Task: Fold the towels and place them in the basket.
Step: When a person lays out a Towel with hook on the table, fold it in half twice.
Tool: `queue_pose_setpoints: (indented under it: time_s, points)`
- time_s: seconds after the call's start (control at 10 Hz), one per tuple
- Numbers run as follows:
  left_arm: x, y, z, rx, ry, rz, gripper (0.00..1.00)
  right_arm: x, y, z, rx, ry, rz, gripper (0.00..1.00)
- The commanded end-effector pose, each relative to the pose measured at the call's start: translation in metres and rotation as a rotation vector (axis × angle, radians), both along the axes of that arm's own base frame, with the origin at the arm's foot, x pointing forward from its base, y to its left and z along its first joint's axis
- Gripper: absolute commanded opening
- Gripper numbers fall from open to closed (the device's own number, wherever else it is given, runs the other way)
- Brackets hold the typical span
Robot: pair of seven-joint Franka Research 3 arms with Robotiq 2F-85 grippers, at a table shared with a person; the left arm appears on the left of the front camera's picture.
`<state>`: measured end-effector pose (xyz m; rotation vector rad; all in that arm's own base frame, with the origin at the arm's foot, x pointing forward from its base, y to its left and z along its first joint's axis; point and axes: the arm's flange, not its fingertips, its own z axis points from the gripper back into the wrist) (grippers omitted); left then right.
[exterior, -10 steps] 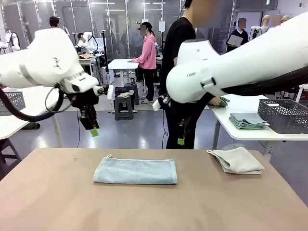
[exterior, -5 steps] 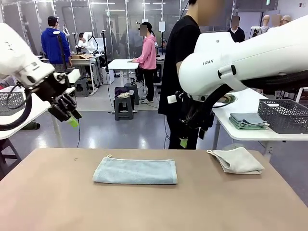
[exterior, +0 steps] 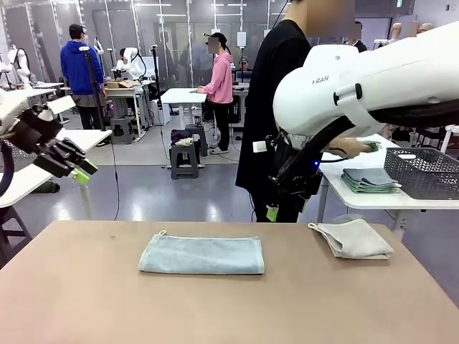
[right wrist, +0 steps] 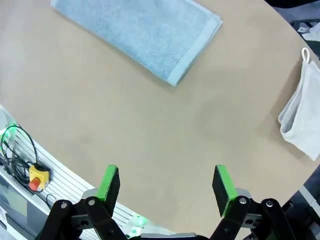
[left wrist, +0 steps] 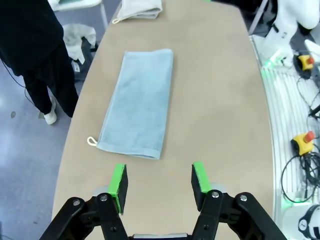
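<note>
- The dark letters "RAN" stand on the white shell of the right arm (exterior: 320, 79), near its bulky joint, in the front view. The curve of the shell cuts off whatever comes before them.
- A white sheet (exterior: 242, 38) hangs on a far pillar. Its print is too small to read.

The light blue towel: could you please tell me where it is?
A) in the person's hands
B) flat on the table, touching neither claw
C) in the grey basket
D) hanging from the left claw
B: the light blue towel lies flat on the table, with the left claw and right claw open and apart from it.
</note>
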<state>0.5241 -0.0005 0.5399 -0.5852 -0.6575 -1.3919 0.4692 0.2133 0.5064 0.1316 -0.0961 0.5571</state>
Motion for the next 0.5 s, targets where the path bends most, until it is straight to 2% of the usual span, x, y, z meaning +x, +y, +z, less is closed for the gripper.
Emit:
queue_pose_setpoints:
  time_s: [0.0,0.3,0.4]
  points:
    - [0.006,0.015,-0.001,-0.068,-0.003,-0.054,0.66,0.002,0.003,-0.003,-0.025,-0.004,-0.021,0.93]
    - [0.008,0.035,-0.009,-0.129,-0.009,-0.1,0.66,0.001,0.0,-0.002,-0.005,0.003,0.001,0.93]
    - [0.008,0.037,-0.012,-0.137,-0.015,-0.105,0.66,-0.002,0.007,-0.004,0.008,-0.03,-0.044,0.93]
